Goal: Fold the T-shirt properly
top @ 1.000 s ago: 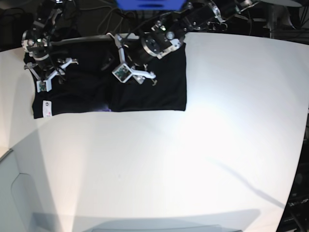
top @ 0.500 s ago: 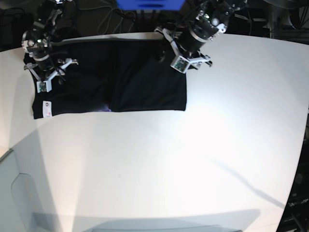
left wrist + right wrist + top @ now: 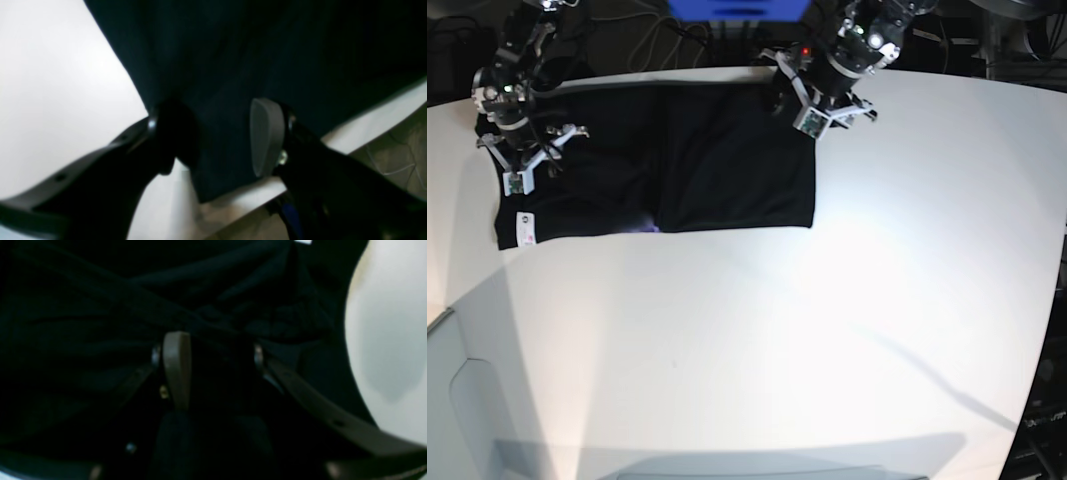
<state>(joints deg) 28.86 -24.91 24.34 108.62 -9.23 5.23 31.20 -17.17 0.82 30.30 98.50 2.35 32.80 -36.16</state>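
- Since the earlier base pictures, the left arm has swung off the middle of the cloth to its far corner near the table's back edge, while the right arm has kept its place over the other end.
- White, smooth and matte, the table (image 3: pixel 847 330) has a curved rim and is bare across its near half.
- Black, soft and plain, the T-shirt (image 3: pixel 677 160) lies flat at the far side of the table as a wide rectangle, with a vertical fold line where one panel overlaps the other; its near hem is straight, and a faint purple glint shows at the hem beside the fold.
- In the right wrist view the cloth (image 3: pixel 100 306) is gathered into shallow diagonal wrinkles.
- Left tool (image 3: pixel 222 136): its dark fingers with a rounded grey pad (image 3: pixel 265 136) stand apart, straddling the shirt's corner (image 3: pixel 233 66), with cloth visible in the gap and nothing clamped.
- Right tool (image 3: pixel 213 370): the flat tan pad (image 3: pixel 176 370) and its opposite finger are parted above the wrinkled fabric, gripping nothing.
- Small, white and rectangular, a tag (image 3: pixel 524 226) sits at the shirt's near corner on the right arm's side.
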